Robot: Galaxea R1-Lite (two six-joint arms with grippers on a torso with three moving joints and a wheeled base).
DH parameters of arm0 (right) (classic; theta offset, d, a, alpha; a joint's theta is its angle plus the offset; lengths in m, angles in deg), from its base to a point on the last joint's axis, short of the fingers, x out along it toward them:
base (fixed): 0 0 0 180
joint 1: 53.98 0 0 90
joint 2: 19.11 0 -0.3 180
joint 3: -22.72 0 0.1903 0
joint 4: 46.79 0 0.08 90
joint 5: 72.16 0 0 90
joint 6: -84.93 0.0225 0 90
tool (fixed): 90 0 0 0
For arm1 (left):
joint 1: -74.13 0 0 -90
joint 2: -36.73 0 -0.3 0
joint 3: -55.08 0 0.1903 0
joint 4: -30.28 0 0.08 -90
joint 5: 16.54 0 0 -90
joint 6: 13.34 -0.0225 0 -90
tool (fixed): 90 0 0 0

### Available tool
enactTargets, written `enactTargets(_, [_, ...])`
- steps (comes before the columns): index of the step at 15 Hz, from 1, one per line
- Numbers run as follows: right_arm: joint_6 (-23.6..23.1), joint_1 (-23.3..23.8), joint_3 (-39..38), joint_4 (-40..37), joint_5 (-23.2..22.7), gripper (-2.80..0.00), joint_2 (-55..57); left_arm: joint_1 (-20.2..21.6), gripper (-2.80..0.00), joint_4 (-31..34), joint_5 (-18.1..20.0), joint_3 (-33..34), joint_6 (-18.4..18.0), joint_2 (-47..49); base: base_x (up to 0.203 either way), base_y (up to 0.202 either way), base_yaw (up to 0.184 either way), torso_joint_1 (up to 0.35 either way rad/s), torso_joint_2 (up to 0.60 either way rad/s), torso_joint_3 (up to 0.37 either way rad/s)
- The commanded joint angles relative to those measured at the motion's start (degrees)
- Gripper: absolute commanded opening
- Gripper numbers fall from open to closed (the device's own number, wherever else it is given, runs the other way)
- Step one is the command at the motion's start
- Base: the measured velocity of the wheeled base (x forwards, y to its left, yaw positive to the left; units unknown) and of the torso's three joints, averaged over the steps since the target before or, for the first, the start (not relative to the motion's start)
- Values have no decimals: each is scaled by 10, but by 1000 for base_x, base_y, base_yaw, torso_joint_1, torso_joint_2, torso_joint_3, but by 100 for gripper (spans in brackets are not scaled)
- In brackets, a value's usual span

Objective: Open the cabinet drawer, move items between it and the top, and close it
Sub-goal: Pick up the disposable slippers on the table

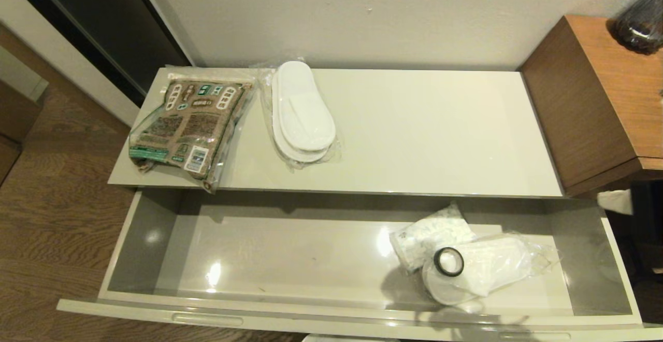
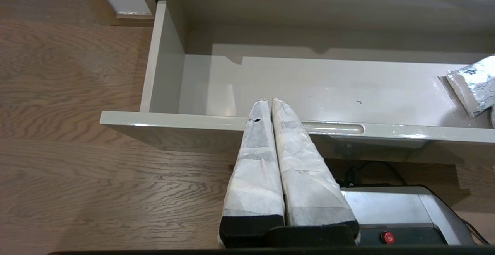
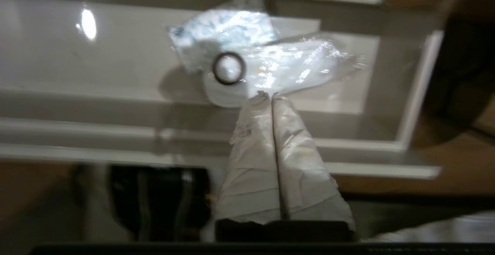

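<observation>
The cabinet drawer (image 1: 155,238) stands pulled out below the off-white top (image 1: 424,129). On the top's left lie the brown-and-green packet (image 1: 189,124) and one wrapped pair of white slippers (image 1: 302,111). In the drawer's right part a second slipper pair (image 1: 487,267) lies with the black tape roll (image 1: 448,261) on it, beside a white crinkled sachet (image 1: 430,233). Only my right gripper shows in the head view. My left gripper (image 2: 269,100) is shut and empty over the drawer front (image 2: 193,121), beside a slot handle (image 2: 334,128). My right gripper (image 3: 267,94) is shut and empty, above the drawer front near the slippers (image 3: 294,65) and tape roll (image 3: 228,68).
A taller brown wooden unit (image 1: 595,98) stands right of the cabinet with a dark glass object (image 1: 642,20) on it. A wall runs behind. Wooden floor (image 1: 46,202) lies to the left. The robot's base (image 2: 402,212) sits under the drawer front.
</observation>
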Motion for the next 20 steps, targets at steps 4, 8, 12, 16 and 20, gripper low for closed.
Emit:
enactTargets(4, [43,96,108,-168,-54,-280,-82,0,-280,0,0,0,0,0,0,0,0,0,0,0])
enactTargets(8, [67,112,123,-217,-139,-280,-134,0,-280,0,0,1,0,0,0,0,0,0,0,0])
enactTargets(12, [84,172,170,-303,-272,-280,-204,0,-280,0,0,0,0,0,0,0,0,0,0,0])
enactTargets(16, [77,283,185,-389,-415,-280,-289,0,-280,0,0,0,0,0,0,0,0,0,0,0])
enactTargets(20, [-37,422,107,-449,-512,-280,-424,0,-280,0,0,0,0,0,0,0,0,0,0,0])
